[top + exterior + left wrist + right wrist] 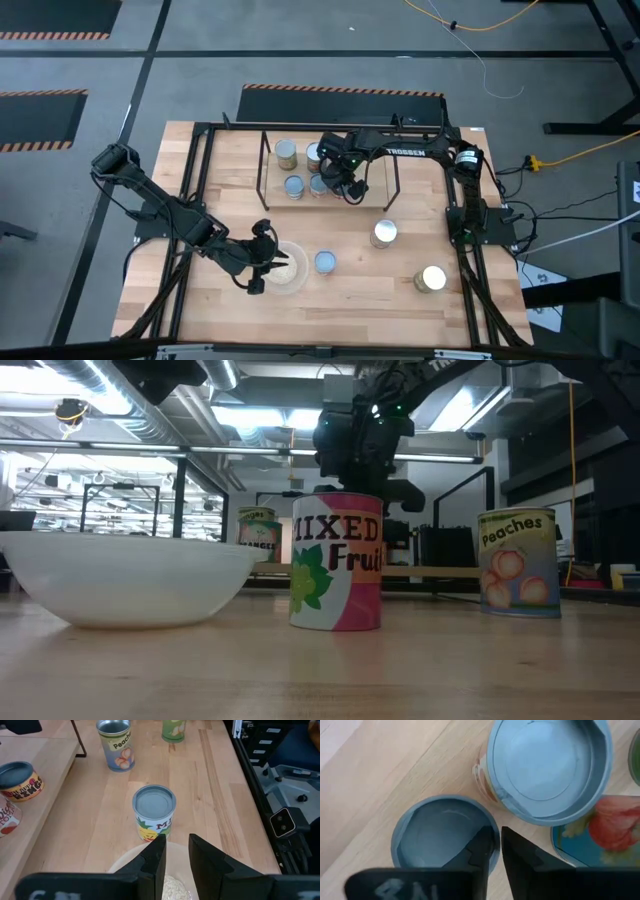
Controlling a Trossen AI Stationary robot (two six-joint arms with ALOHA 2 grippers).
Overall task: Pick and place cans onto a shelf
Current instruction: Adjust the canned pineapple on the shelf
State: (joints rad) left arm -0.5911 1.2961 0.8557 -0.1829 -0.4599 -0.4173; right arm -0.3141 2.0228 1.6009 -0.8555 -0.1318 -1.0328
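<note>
On the shelf point(375, 165) at the table's far side stand several cans, among them a grey-topped one point(286, 153) and a bluish one point(294, 186). My right gripper point(347, 188) hangs over the shelf pointing down. In the right wrist view its fingers point(497, 851) stand a little apart, astride the rim of a bluish-topped can point(437, 837) that stands upright beside a taller can point(550, 765). Three cans stand on the table: Mixed Fruit point(326, 262), Peaches point(385, 233) and a shiny-topped one point(432, 279). My left gripper point(176, 855) hovers open above a white bowl point(290, 272). My right gripper reaches down from above at the bluish can's rim point(492, 827), one finger point(482, 847) over the top and the other outside the wall. The fingers hide the rim there, so I cannot tell whether they touch it. The can stands upright on the shelf.
The shelf's thin black rods point(268, 165) rise around the shelved cans. The bowl point(125, 580) with tan contents sits near the front left, close to the Mixed Fruit can point(337, 565). A black frame point(470, 250) borders the table. Bare wood lies at the front centre.
</note>
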